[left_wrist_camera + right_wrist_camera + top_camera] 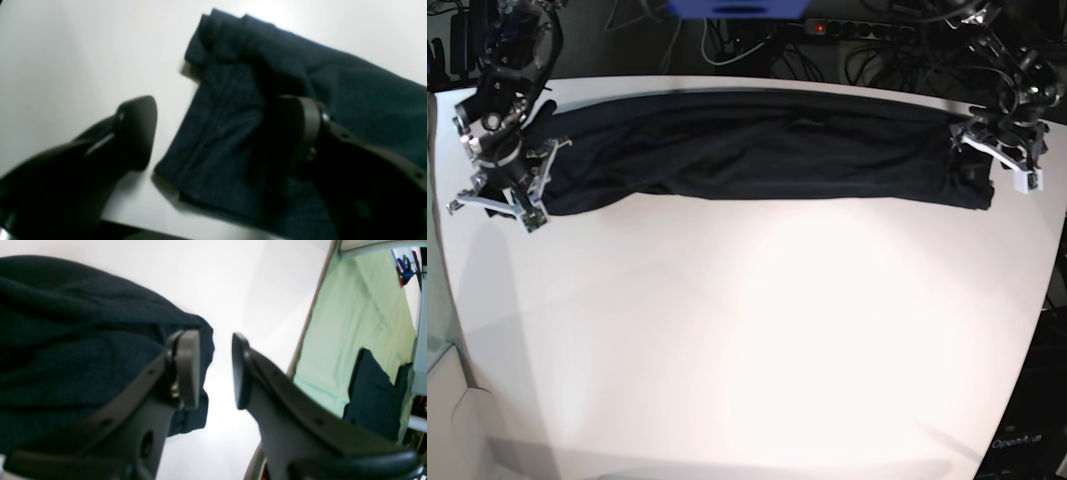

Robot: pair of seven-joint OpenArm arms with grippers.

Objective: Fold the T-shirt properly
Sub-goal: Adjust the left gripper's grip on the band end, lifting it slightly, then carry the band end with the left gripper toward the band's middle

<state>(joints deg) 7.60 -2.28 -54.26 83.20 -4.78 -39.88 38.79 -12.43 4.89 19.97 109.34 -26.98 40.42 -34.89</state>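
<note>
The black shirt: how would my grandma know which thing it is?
Look at the big white table. Along its far edge, near the two robot arms, a long dark shirt lies stretched out sideways in a bunched strip. It's soft, wrinkled cloth, while the arms beside it are hard and jointed.

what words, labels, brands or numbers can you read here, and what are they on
"OpenArm": small white lettering in the base view, at the lower right, on a black surface beside the table.
A line of smaller marks under it: too small and blurred to read.
The T-shirt: no text that can be seen.
</note>
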